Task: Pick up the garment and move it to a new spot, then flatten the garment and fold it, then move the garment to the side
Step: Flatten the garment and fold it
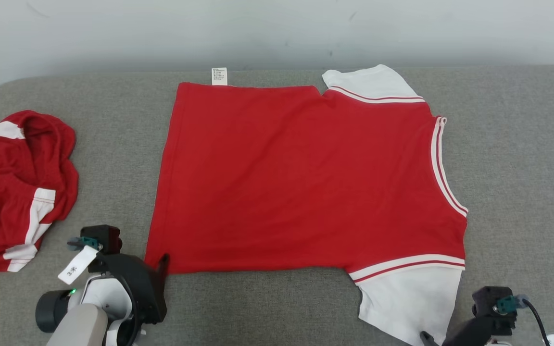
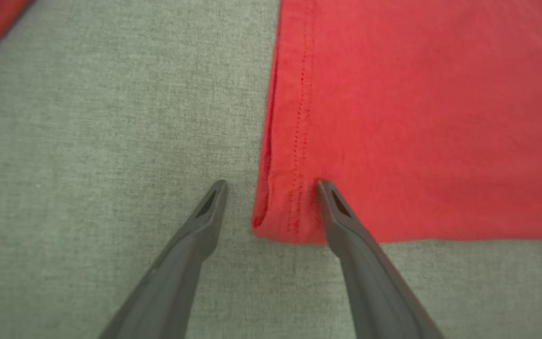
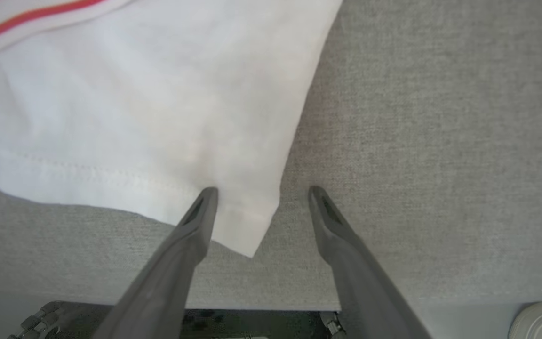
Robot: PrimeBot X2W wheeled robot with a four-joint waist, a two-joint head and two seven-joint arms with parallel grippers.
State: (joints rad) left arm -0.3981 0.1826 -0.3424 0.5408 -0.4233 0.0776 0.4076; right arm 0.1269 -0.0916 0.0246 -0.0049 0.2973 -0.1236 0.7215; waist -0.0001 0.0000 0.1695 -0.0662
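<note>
We look down on a grey padded surface (image 1: pixel 522 168) that runs from edge to edge of the head view. In its middle lies the garment (image 1: pixel 306 178), a red shirt spread flat and turned sideways: its straight hem faces our left and its neckline faces our right. The red body is smooth, with only faint creases. The neckline is trimmed in white with a thin red line. Each sleeve is white and joins the body along a white band with a red stripe. The far sleeve shows as a short flap at the back edge, and the near sleeve fans out toward the front edge of the surface.

Well to the left, apart from the shirt, we see a second red and white garment (image 1: pixel 17 192) in a crumpled heap.

Our left gripper (image 2: pixel 272 184) is at the near hem corner with its fingers spread, one over the stitched red hem and one over bare grey cloth. Our right gripper (image 3: pixel 262 189) is likewise spread, one finger over the corner of the near white sleeve and the other over the surface.

A small white care label (image 1: pixel 219 76) pokes out past the far hem corner.
</note>
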